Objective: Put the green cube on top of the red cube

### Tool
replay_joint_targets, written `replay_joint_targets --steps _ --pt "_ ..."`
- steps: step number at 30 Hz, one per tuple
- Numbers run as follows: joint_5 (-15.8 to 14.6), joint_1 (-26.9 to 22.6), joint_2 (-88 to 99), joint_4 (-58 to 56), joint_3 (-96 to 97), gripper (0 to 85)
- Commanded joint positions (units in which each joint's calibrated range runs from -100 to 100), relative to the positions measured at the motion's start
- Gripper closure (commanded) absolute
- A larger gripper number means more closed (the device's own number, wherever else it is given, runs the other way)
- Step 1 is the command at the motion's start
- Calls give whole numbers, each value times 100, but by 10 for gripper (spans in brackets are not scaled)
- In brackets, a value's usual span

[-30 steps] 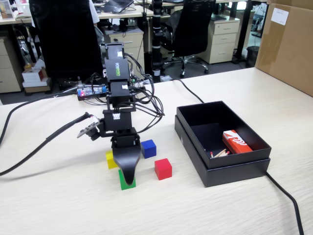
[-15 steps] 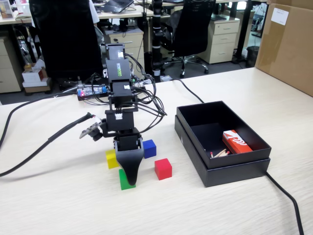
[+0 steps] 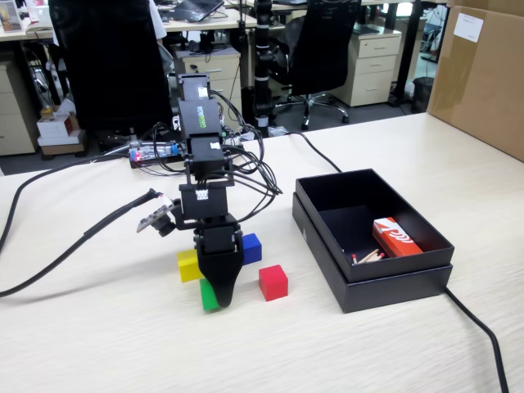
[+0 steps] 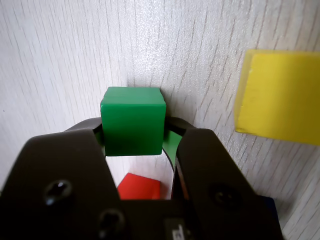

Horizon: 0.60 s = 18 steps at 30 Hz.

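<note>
The green cube (image 4: 132, 120) sits between my two black jaws in the wrist view, pressed on both sides. In the fixed view only a sliver of the green cube (image 3: 208, 295) shows to the left of the gripper (image 3: 219, 300), low over the table. My gripper (image 4: 133, 134) is shut on it. The red cube (image 3: 273, 282) stands on the table just right of the gripper, apart from it. In the wrist view the red cube (image 4: 139, 186) shows through the gap behind the jaws.
A yellow cube (image 3: 188, 264) and a blue cube (image 3: 250, 247) stand close behind the gripper; the yellow cube (image 4: 280, 97) fills the wrist view's right. A black open box (image 3: 393, 282) with a red-white packet (image 3: 395, 237) lies to the right. Cables (image 3: 74, 237) run left.
The arm has shifted slightly right and the gripper has closed on the green cube, which now sits a little higher and is mostly hidden behind the jaws.
</note>
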<state>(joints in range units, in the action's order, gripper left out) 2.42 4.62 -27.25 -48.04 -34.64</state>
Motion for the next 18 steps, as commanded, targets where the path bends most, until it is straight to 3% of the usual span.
replay_joint_targets --steps 1,3,6,18 --pt "39 0 114 5 -235 669" --pt "29 5 114 -3 -226 701" --pt "-34 24 137 5 -235 846" --pt "-220 -83 1904 -167 -398 846"
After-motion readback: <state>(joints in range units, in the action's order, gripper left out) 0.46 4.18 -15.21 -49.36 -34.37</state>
